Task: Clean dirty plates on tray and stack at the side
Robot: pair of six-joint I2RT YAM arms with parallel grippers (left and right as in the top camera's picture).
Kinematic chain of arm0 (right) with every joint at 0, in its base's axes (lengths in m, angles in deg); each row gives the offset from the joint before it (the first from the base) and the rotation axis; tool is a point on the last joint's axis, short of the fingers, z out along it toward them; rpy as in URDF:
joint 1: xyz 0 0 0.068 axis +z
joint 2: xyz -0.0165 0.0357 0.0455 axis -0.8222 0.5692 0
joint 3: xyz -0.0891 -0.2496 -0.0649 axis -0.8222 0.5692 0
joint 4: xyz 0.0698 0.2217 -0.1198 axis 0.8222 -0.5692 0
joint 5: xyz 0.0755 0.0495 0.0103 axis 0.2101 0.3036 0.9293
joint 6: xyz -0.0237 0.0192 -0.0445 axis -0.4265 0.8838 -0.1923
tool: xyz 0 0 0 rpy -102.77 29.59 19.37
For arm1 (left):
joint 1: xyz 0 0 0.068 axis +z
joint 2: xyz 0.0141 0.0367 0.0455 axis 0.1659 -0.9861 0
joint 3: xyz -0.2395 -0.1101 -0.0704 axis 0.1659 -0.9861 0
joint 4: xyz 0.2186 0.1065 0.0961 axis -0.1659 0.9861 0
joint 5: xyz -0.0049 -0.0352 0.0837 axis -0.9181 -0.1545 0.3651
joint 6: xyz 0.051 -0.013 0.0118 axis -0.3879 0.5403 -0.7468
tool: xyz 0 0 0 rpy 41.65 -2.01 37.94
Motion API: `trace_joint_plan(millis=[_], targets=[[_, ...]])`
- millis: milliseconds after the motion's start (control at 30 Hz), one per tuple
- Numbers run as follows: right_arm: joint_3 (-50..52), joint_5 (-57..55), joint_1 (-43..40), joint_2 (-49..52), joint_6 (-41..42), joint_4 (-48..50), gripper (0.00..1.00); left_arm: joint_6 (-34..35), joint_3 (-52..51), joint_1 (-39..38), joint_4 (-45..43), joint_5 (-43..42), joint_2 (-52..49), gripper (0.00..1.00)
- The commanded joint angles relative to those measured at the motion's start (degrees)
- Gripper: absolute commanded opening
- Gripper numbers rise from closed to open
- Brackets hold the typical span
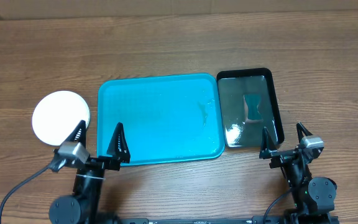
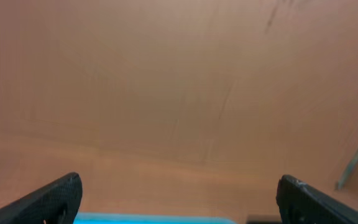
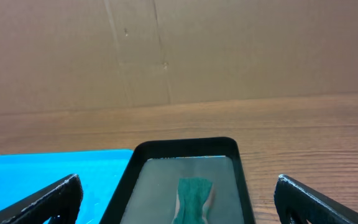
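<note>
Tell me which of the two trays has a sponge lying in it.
The smaller black tray, right of the turquoise tray: a green sponge lies inside it, while the turquoise one holds no sponge.

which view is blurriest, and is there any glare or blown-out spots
Left wrist view: softest, a hazy brown wall with only a blue sliver of the turquoise tray. Overhead view: white glare patches on the black tray floor, and the white plate nearly washed out. Right wrist view: sharpest, the table grain clear.
</note>
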Motion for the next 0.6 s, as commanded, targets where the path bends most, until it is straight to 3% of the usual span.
trace_joint_plan(millis=[0,100,333,567], targets=[[0.6,-0.5,-0.2,-0.6,0.2,0.2,1.0,0.9,-5.5,0.3,-8.3,0.6,2.8,1.0],[0.6,-0.5,-0.2,-0.6,0.2,0.2,1.0,0.9,-10.7,0.3,-16.4,0.9,4.5,1.0],[0.6,-0.5,-0.2,-0.6,0.2,0.2,1.0,0.9,-16.5,0.3,-17.6,1.0,5.1,1.0],[0.6,-0.5,-0.2,-0.6,0.2,0.2,1.0,0.9,-16.8,0.2,-5.7,6.0,5.1,1.0]])
